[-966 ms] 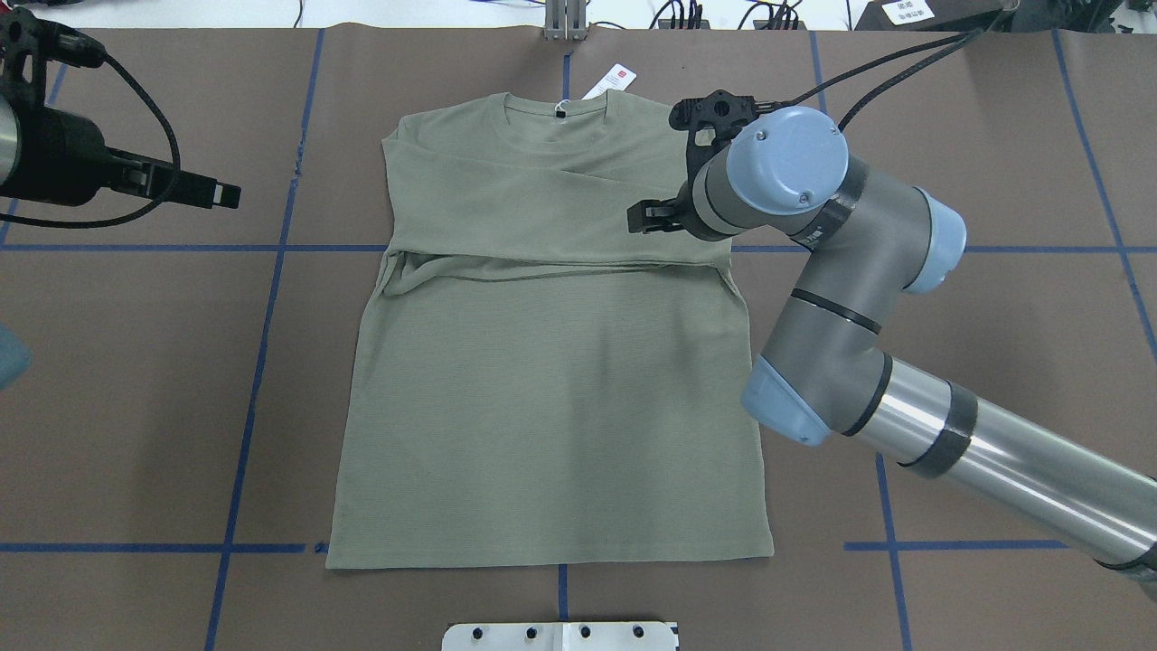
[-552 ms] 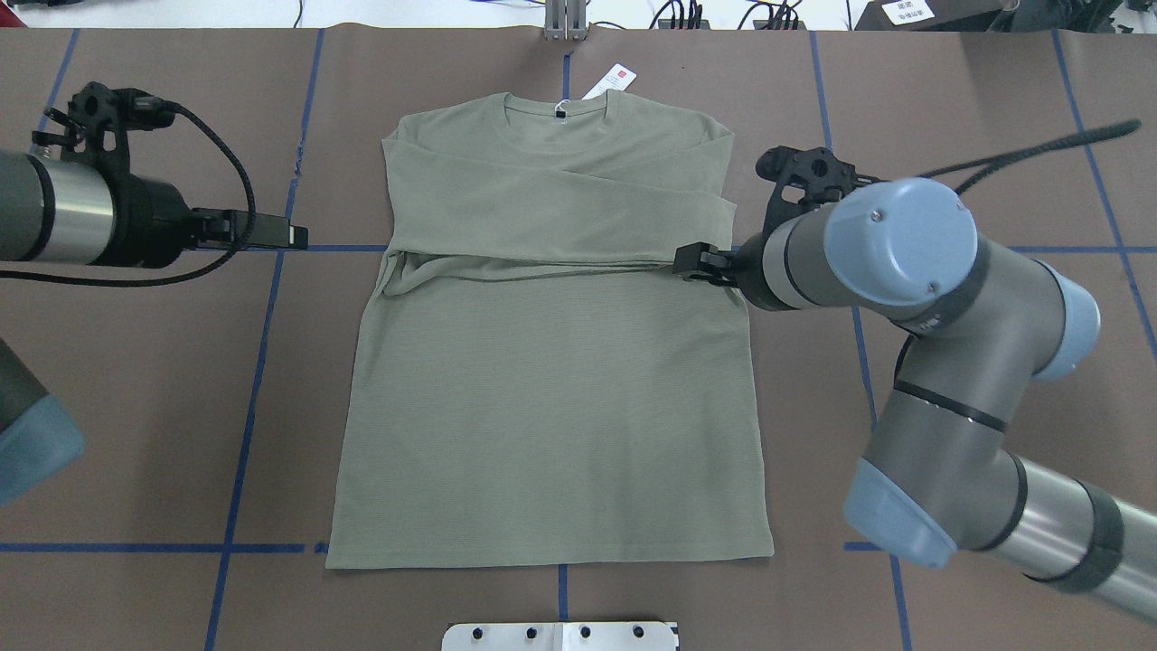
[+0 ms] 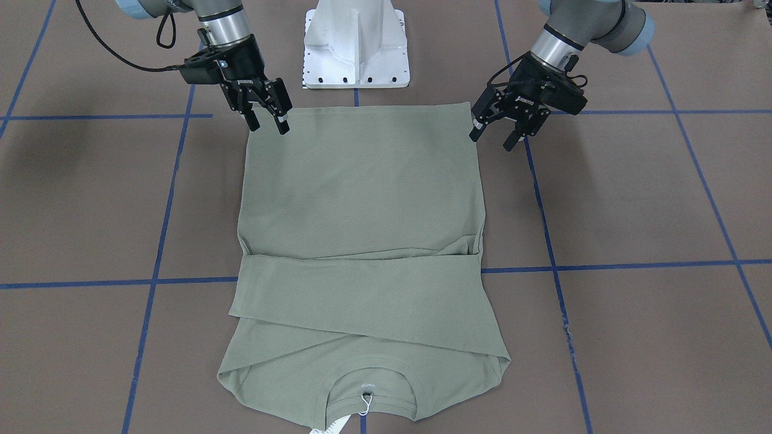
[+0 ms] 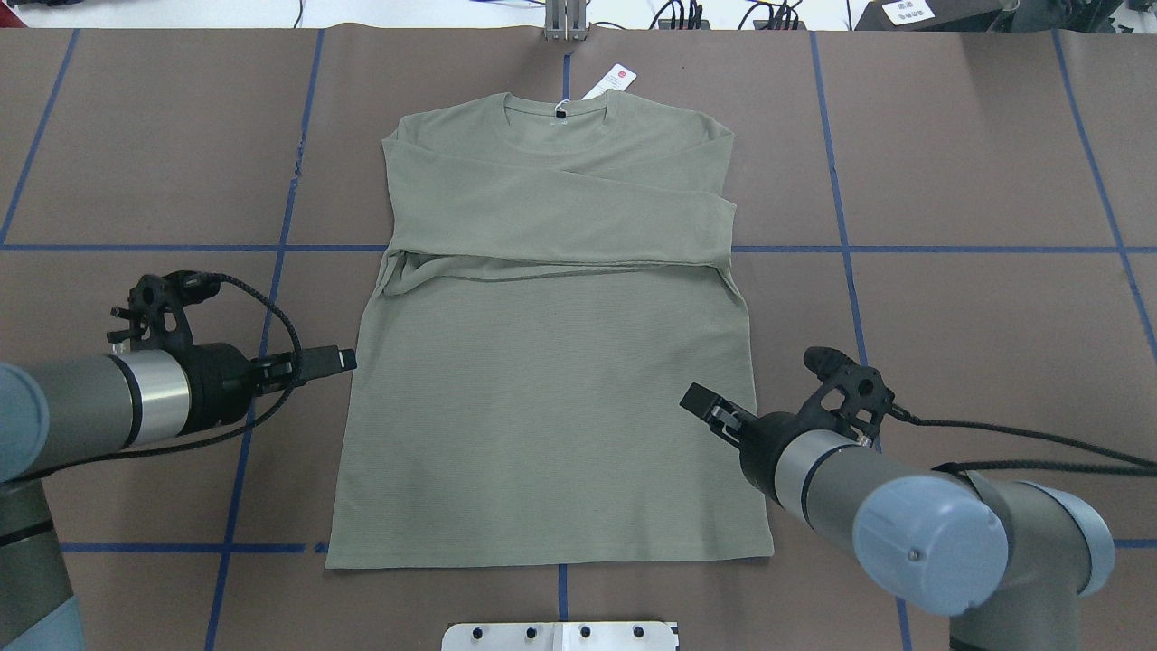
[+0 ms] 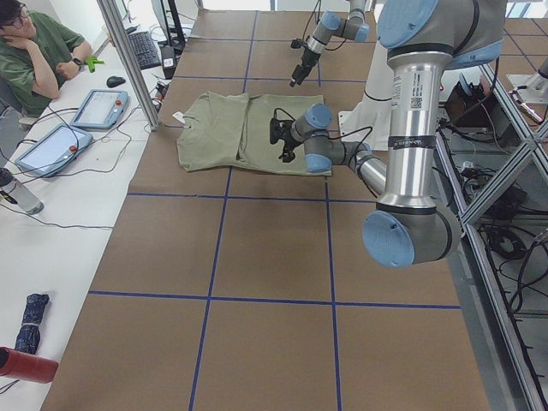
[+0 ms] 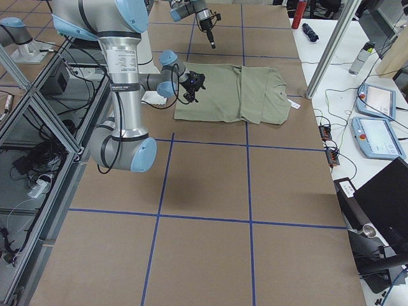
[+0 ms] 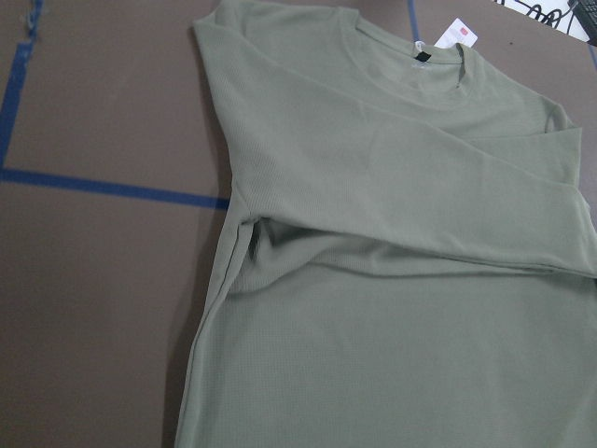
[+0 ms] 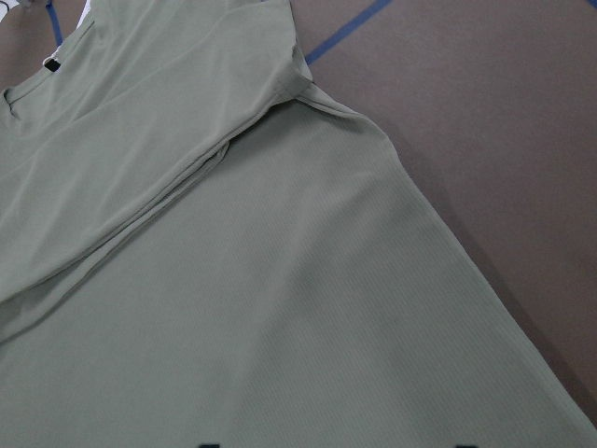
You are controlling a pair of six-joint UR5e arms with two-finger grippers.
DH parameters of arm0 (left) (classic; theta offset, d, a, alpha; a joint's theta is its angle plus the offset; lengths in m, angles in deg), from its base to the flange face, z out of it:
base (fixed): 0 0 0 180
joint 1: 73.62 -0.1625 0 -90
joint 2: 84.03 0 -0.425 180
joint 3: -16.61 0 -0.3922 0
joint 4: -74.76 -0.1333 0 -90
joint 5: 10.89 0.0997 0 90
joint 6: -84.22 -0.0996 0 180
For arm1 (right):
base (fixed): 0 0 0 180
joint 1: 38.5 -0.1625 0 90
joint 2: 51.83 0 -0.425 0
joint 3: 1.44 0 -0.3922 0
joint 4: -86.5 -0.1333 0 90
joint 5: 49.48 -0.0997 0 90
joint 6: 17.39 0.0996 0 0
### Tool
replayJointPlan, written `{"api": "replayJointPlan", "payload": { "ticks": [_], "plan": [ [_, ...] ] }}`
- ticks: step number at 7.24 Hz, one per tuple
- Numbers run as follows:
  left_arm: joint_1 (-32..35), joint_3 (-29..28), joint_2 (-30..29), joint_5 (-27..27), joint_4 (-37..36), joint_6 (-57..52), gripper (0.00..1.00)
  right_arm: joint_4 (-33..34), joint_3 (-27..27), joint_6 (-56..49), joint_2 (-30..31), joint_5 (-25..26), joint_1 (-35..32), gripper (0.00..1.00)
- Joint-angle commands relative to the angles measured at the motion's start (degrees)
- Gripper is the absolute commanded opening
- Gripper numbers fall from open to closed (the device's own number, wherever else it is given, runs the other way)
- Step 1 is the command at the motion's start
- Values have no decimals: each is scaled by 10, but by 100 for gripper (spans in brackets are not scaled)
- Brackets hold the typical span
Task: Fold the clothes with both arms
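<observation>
The olive shirt (image 4: 551, 380) lay flat mid-frame, sleeves folded across its chest. In the front-facing view the left gripper (image 3: 491, 140), upper right, and the right gripper (image 3: 268, 128), upper left, hung spread wide and empty by the hem corners. The overhead view hid that gap.

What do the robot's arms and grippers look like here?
The left arm and right arm are grey and silver tubes with light blue joint caps. Black cables loop off the wrists. The left gripper and right gripper are black, two-fingered, with small white lettering.
</observation>
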Motion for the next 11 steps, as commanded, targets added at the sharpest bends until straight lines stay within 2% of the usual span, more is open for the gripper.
{"api": "replayJointPlan", "payload": {
  "ticks": [1,5,11],
  "plan": [
    [-103,-1,27,100,25,113,74,-32,-11,36,42,53,48,86],
    [-187,-8,57,126,24,116,77,-32,-7,36,42,69,63,89],
    [-212,-15,56,133,23,129,77,-32,-7,37,42,90,80,90]
  ]
}}
